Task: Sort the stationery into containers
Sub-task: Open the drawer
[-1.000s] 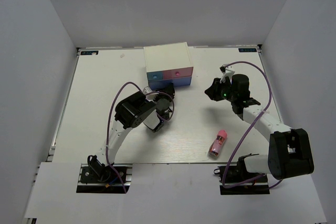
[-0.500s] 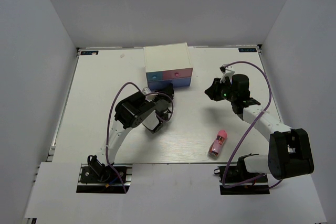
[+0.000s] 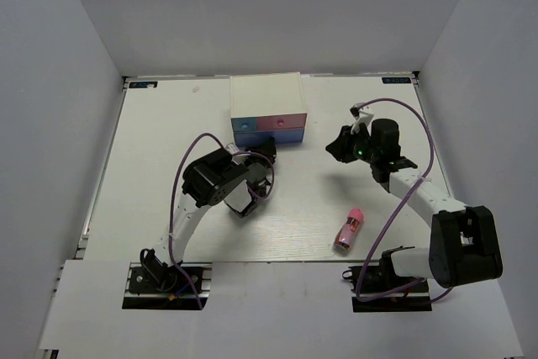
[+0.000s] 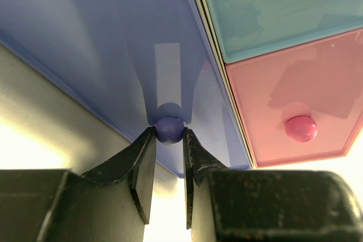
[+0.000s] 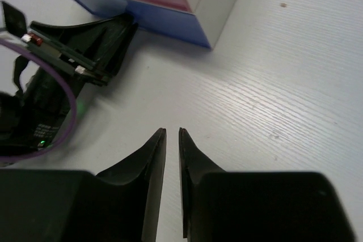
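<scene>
Comparing the top view with a second ago: seems to show the left arm drawn a hair back toward 6 o'clock, taking along the whole drawer chest up at 12 o'clock of the desk. Hard to swear to, but looks like the wide periwinkle front still flush with the light blue drawer and pink drawer above. Can see from the left wrist view the left fingers pinched shut on the little knob, one pad on each side. Over at 3 o'clock of the chest, got the right fingers hovering above bare desk, closed a bit further than a moment ago, down to a thin slit, holding nothing. Probably means only the very start of the pull, with plenty of drawer left to draw out before putting anything in. Only spotting one piece of stationery anywhere: the pink tube, lying on its side near 5 o'clock of the desk, well apart from both arms and the chest. No sign of highlighters or pot in any view, so can't say whether already stashed. Guessing next: keep pulling straight toward 6 o'clock, gently, with a risk of dragging the whole light chest further along instead of opening it.
</scene>
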{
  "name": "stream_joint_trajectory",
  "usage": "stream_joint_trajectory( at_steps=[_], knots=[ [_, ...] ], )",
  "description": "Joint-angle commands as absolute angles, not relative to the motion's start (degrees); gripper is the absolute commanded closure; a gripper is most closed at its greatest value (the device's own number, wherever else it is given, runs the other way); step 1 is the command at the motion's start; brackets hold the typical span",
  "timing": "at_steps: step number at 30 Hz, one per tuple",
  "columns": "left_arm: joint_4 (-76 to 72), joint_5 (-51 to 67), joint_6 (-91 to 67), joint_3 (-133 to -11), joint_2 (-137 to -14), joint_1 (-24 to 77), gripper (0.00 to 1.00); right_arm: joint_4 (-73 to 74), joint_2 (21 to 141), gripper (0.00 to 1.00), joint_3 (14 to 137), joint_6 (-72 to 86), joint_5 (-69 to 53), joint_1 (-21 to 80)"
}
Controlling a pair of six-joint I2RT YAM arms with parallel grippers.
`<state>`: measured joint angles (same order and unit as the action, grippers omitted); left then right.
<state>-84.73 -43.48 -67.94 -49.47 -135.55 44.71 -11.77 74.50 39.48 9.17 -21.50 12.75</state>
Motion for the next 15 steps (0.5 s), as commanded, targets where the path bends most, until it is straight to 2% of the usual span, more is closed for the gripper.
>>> stream_joint_trajectory(
  at_steps=[1,3,6,11,15],
  knots=[
    [-87.7,-43.0,-66.0,-47.3,-135.4,45.3,0.9,-14.8,74.0,0.8,39.6,4.3,-31.9,12.9],
    [-87.7,-42.5,-66.0,-47.3,-135.4,45.3,0.9,-15.0,75.3,0.87,41.3,2.6,-36.8,13.3],
    [-87.7,-42.5,-66.0,-47.3,-135.4,45.3,0.9,-12.1,79.4,0.92,45.4,-4.2,-41.2,13.8],
    [-87.7,-41.9,-66.0,-46.8,-135.4,45.8,0.91,-10.9,84.1,0.92,52.0,-14.0,-41.8,15.2],
    [-87.7,-41.9,-66.0,-46.8,-135.4,45.8,0.93,-9.2,89.7,0.92,59.5,-16.0,-40.5,16.1]
  ],
)
